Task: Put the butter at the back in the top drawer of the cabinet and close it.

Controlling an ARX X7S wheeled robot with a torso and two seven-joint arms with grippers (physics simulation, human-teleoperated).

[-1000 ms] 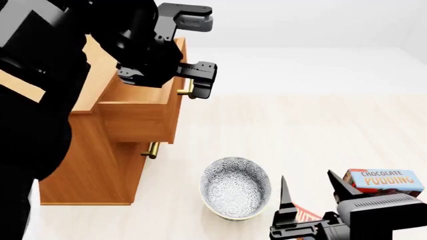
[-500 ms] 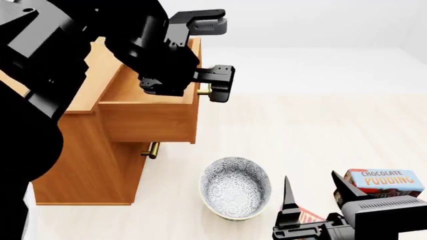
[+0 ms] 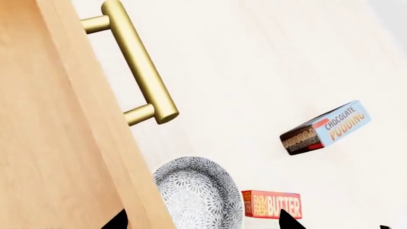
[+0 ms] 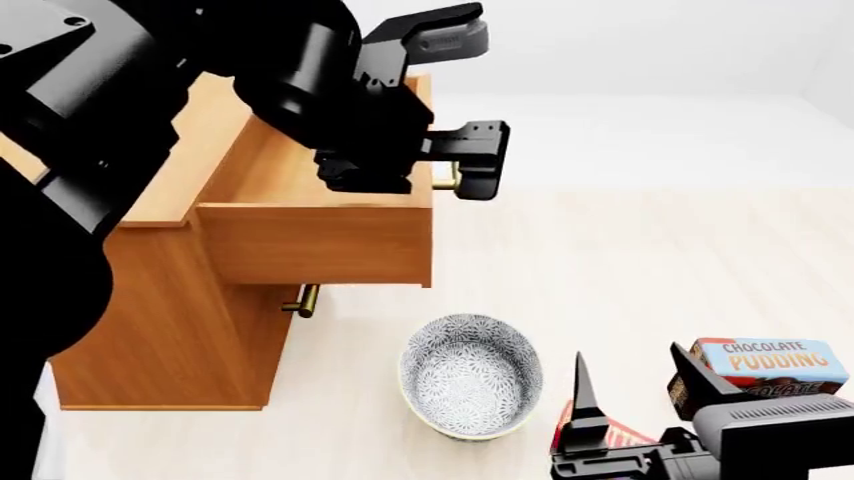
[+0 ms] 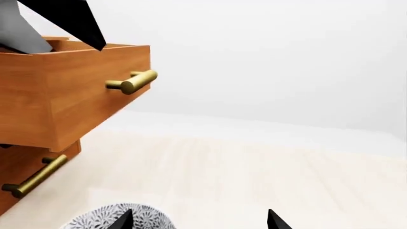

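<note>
With our left gripper [image 4: 461,170] at the light-brown wooden top drawer's [image 4: 320,240] brass bar handle [image 3: 137,62] and our right gripper [image 4: 634,385] wide open, 1 overlong pull could yank it out.

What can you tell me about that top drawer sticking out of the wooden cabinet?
The top drawer is a light-brown wooden box with a plain front, pulled well out of the cabinet and overhanging the drawer below. A brass bar handle on two short posts sits on its front. The left claw is right at that handle, though whether it grips it can't be made out. The drawer's inside is mostly hidden behind the arm; nothing shows in it.
</note>
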